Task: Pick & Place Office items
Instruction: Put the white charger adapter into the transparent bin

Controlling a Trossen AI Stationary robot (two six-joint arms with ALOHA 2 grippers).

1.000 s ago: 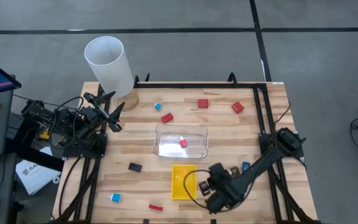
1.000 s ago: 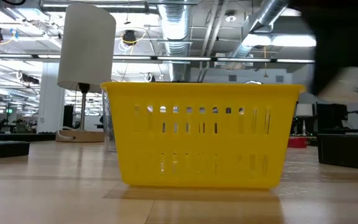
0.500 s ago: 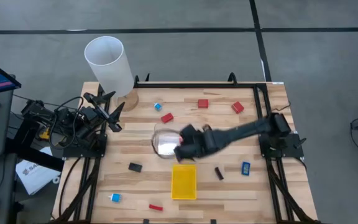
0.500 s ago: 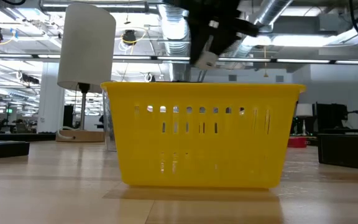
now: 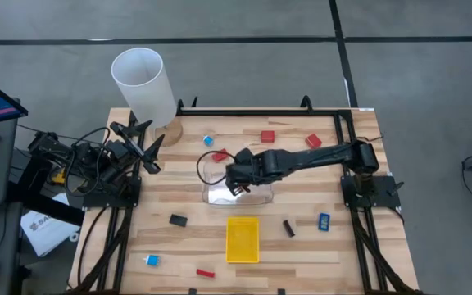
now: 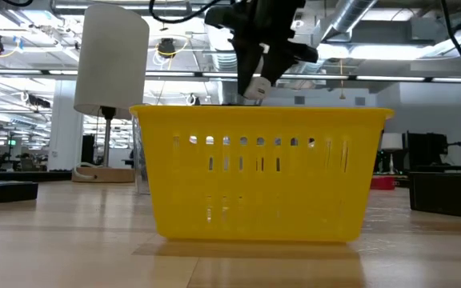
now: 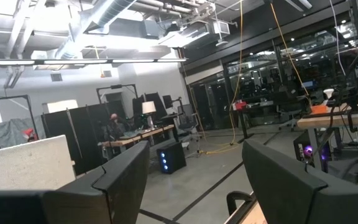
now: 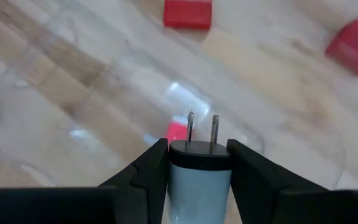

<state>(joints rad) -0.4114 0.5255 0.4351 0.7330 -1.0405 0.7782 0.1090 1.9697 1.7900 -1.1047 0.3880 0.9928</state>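
Note:
My right gripper [image 5: 234,175] hangs over the clear plastic tray [image 5: 260,195], shut on a small white plug adapter [image 8: 199,177] with a black face and two metal prongs. The low view shows the adapter [image 6: 254,86] above the yellow tray [image 6: 262,172]. A red block [image 8: 177,132] lies inside the clear tray. Other office items lie flat on the table: red blocks [image 5: 267,136] [image 5: 313,141] [image 5: 220,154], blue-and-white bits [image 5: 208,140] [image 5: 152,260], black bits [image 5: 178,220] [image 5: 288,227] and a red stick [image 5: 206,273]. My left gripper [image 5: 149,149] waits open at the table's left edge. My right gripper pinches the adapter's white body [image 8: 197,186] between its two fingers [image 8: 149,171], one on each side. The fingers point down, slanting in from the table's right. The adapter is lifted clear over the clear tray, with its prongs [image 8: 202,127] pointing away from the wrist, toward the tray.
The yellow tray [image 5: 242,239] sits near of the clear tray. A tall white cylinder [image 5: 143,83] stands on a wooden base at the far left corner. A blue bit [image 5: 324,220] lies near the right rail. Black frame rails run along the table's left and right sides.
My right gripper has swung from the table's near edge, right of the yellow tray, up and toward the far left. It now hangs over the clear tray, still carrying the adapter. The left arm has kept still.

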